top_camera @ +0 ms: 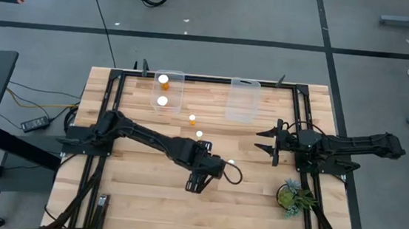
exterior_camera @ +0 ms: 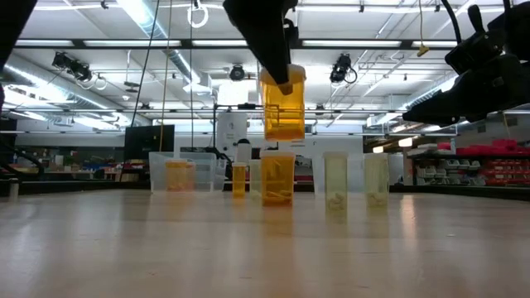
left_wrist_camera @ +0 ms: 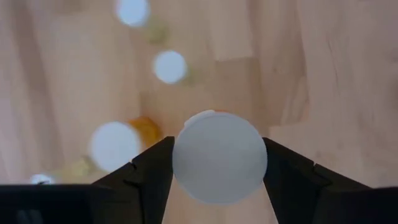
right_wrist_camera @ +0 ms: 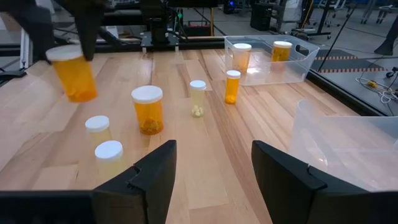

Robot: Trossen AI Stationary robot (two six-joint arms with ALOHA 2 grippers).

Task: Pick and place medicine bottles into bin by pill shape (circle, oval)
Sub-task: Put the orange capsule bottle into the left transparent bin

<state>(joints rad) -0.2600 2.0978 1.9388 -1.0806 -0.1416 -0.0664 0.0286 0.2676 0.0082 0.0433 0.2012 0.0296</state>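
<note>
Surface: pale wooden table (top_camera: pixel 145 198) with a dark frame, set on a grey floor; a hall with ceiling strip lights and red shelving is seen behind it in the low view.
Left gripper (top_camera: pixel 201 175): placed near the middle of the table; its fingers (left_wrist_camera: pixel 152 177) are closed against the sides of a wide white cap, so a wide-capped orange bottle (exterior_camera: pixel 282 103) is gripped.
Held bottle: hung upright clear above the tabletop in the low view, apart from the bottles standing below it.
Right gripper (top_camera: pixel 266 142): held over the right side of the table, below the empty bin; its fingers (right_wrist_camera: pixel 155 171) are parted with nothing between them.
Left bin (top_camera: pixel 177 97): clear plastic, at the far edge; two white-capped bottles (top_camera: pixel 163 90) are stood inside it.
Right bin (top_camera: pixel 243 99): clear plastic, beside the left bin, nothing seen in it.
Loose bottles: a narrow orange one (right_wrist_camera: pixel 232 86) and a pale narrow one (right_wrist_camera: pixel 198 98) stand just outside the left bin; a wide orange one (right_wrist_camera: pixel 148 109) and two short pale ones (right_wrist_camera: pixel 103 143) stand near the held bottle.
Pill shapes: possibly oval in the wide standing bottle, though this cannot be told surely.
Writing: no label or brand can be read on any bottle or bin.
Plant (top_camera: pixel 294 196): small green one at the table's right near side.
</note>
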